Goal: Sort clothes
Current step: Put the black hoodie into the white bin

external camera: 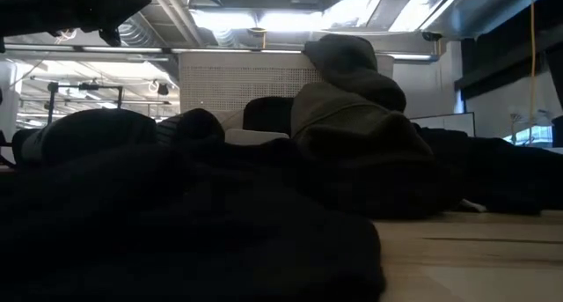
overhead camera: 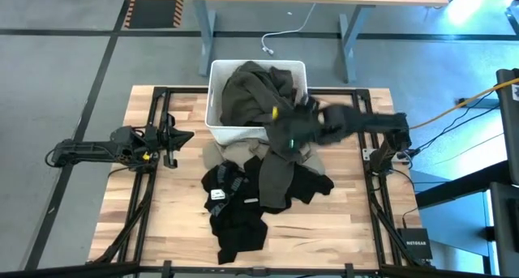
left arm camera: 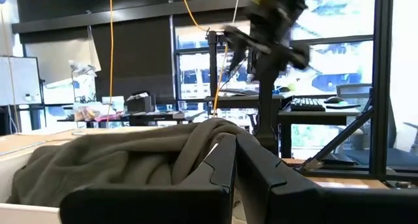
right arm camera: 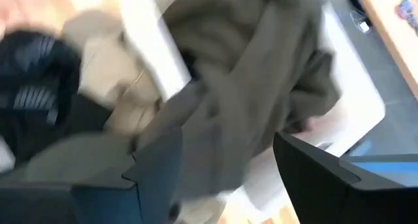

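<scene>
A pale wooden table (overhead camera: 340, 229) in a workshop with a grey floor, seen from above, with a light desk beyond its far edge. At the left we see the left gripper (overhead camera: 180, 137) parked at the table's left side, well apart from the clothes; its own camera shows its two dark fingers (left arm camera: 215, 178) closed against each other with nothing between them. In the middle stands the white bin (overhead camera: 216, 100) at the far edge, heaped with the olive-green garment (overhead camera: 251, 87), which spills over the near rim and runs down onto the table. Just in front of the bin lies a beige piece (overhead camera: 235, 152), and nearer us the black clothes (overhead camera: 235, 209) spread in a loose pile, touching the olive cloth. To the right, the right gripper (overhead camera: 293, 130) reaches in from the table's right side and hangs over the bin's near right corner, above the draped olive cloth; its wrist camera shows the fingers (right arm camera: 153, 162) spread wide with the cloth (right arm camera: 241, 119) below and between them, not yet pinched. We judge the step in hand to be taking hold of the olive-green garment. To do it well, we would close on a single thick fold, clear of the bin's rim, then lift high enough that the trailing end does not drag the beige and black pieces along.
</scene>
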Available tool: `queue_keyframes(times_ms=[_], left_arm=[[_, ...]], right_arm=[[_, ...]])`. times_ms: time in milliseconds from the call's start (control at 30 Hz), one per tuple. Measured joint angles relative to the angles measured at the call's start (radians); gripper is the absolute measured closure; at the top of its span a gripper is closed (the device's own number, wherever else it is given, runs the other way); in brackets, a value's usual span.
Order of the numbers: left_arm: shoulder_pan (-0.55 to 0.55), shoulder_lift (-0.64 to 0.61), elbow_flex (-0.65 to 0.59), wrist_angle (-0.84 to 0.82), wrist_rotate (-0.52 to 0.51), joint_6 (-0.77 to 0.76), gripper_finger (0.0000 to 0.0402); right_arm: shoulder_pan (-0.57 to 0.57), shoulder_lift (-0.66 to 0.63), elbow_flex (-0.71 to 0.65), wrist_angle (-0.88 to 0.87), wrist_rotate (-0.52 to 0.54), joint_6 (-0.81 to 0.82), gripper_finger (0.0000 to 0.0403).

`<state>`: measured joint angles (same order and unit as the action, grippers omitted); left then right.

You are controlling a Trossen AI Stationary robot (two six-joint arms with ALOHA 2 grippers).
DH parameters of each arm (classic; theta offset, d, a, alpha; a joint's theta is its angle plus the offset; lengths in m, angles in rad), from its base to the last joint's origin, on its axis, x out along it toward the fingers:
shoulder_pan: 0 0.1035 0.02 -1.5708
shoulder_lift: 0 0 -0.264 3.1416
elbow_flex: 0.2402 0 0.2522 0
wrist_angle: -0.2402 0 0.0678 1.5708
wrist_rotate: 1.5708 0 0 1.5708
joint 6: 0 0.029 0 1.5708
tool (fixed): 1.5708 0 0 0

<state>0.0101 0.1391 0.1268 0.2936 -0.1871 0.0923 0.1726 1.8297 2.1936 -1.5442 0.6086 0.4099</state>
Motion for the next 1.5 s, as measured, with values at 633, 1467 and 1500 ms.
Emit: queue_keyframes(times_ms=[633,1467,1500], left_arm=[[0.0,0.0,0.0,0.035,-0.004,0.008,0.0394],[0.0,0.0,0.0,0.032,-0.004,0.009,0.0394],[0.0,0.0,0.0,0.032,-0.004,0.009,0.0394]], right_arm=[[0.27,0.005,-0.753,0.763,-0.08,-0.2,0.0146],[0.272,0.045,-0.872,0.844,-0.092,-0.219,0.0382],[0.272,0.046,-0.864,0.825,-0.074,-0.22,0.0387]])
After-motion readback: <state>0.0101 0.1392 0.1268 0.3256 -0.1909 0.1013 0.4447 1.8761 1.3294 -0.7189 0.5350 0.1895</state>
